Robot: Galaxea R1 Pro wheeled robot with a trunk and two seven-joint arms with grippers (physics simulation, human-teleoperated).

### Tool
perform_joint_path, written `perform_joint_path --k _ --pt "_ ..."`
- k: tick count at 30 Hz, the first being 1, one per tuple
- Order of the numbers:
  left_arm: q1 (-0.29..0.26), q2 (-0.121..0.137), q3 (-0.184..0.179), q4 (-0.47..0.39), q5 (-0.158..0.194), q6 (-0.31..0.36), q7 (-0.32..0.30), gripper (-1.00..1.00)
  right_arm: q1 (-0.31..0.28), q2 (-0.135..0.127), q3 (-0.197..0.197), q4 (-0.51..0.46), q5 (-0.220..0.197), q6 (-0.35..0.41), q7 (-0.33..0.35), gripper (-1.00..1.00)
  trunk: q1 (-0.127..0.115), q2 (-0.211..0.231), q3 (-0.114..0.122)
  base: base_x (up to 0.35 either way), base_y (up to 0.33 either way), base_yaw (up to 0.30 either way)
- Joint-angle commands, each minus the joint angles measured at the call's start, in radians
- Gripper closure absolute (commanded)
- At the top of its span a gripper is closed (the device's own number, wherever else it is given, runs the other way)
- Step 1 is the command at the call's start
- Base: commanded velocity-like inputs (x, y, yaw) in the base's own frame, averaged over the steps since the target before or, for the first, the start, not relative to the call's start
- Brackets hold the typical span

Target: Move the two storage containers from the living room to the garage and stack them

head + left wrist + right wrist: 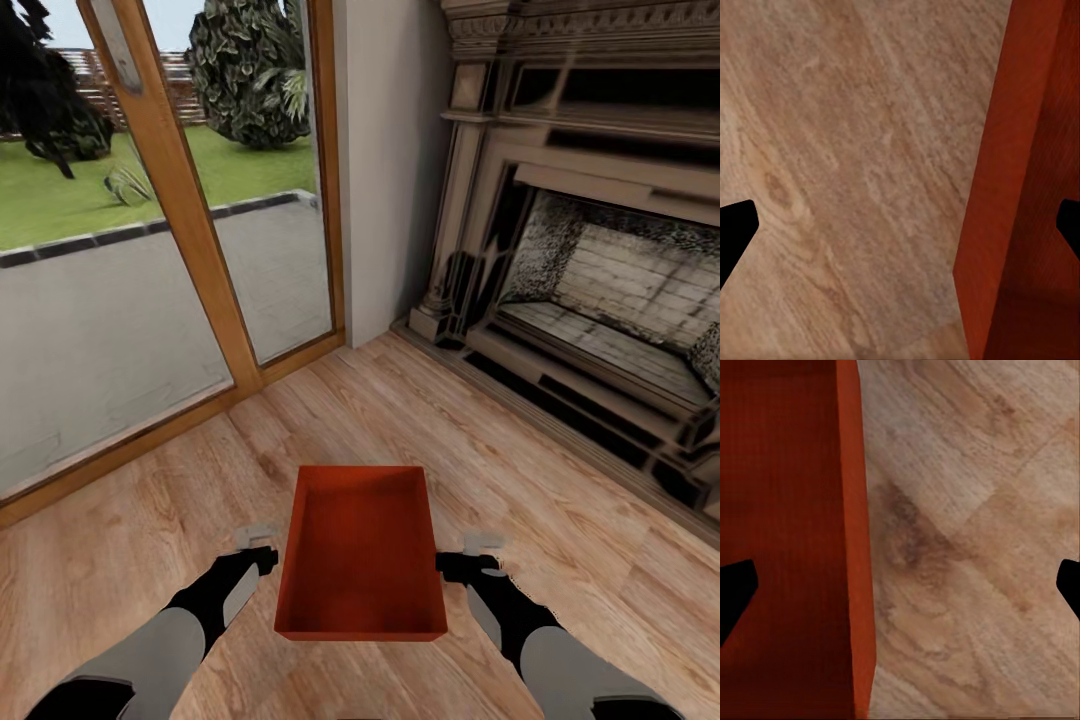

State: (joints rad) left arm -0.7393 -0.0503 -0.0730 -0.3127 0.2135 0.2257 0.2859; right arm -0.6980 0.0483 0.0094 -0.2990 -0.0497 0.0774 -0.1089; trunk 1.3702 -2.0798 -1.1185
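Note:
One red-orange storage container (360,550), open-topped and empty, lies on the light wood plank floor of the living room, straight ahead of me between both arms. My left gripper (262,552) is at its left long wall and my right gripper (470,556) at its right long wall. In the left wrist view the left gripper (900,229) is open, with the container wall (997,187) between its wide-apart fingers. The right gripper (900,585) is open in the same way astride the opposite wall (855,547). Neither gripper is closed on the walls.
A dark-framed fireplace (600,300) with a raised hearth fills the right side. A glass door in a wooden frame (190,230) runs along the left, with a white wall section (390,170) between them. Wood floor (420,410) lies ahead of the container.

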Motion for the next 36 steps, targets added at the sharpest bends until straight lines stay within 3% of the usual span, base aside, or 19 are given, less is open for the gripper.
perform_joint_path --k 1,6,10,16,26,30,36 --pt "0.0 0.0 -0.008 -0.003 0.009 0.005 0.007 -1.0 0.0 0.007 0.001 0.007 -0.004 0.006 -0.003 -1.0 0.0 0.0 -0.001 0.0 0.0 0.0" --pt "0.0 -0.008 -0.012 -0.003 0.007 0.004 0.007 -1.0 0.0 0.019 0.001 0.031 -0.005 0.005 0.001 -1.0 0.0 0.0 -0.001 0.0 0.0 0.0" --pt "0.0 -0.015 -0.059 -0.004 -0.002 0.004 0.007 -1.0 0.001 0.02 0.001 0.036 -0.007 0.005 0.024 -1.0 0.0 0.0 -0.001 0.0 0.0 0.0" --pt "0.0 -0.017 -0.083 -0.006 -0.003 0.004 0.007 -1.0 0.001 0.019 0.002 0.037 -0.004 0.005 0.033 -1.0 0.0 0.0 -0.001 0.0 0.0 0.0" --pt "0.0 -0.023 -0.089 -0.013 -0.005 0.004 0.007 -1.0 0.001 0.02 0.003 0.037 0.0 0.007 0.034 -1.0 0.0 0.0 -0.001 0.0 0.0 0.0" --pt "0.0 -0.047 -0.092 -0.011 -0.006 0.004 0.007 -1.0 0.001 0.021 0.003 0.037 0.0 0.007 0.034 -1.0 0.0 0.0 -0.001 0.0 0.0 0.0" --pt "0.0 -0.056 -0.092 -0.005 -0.008 0.004 0.007 -1.0 0.001 0.022 0.004 0.036 0.002 0.007 0.032 -1.0 0.0 0.0 -0.001 0.0 0.0 0.0"
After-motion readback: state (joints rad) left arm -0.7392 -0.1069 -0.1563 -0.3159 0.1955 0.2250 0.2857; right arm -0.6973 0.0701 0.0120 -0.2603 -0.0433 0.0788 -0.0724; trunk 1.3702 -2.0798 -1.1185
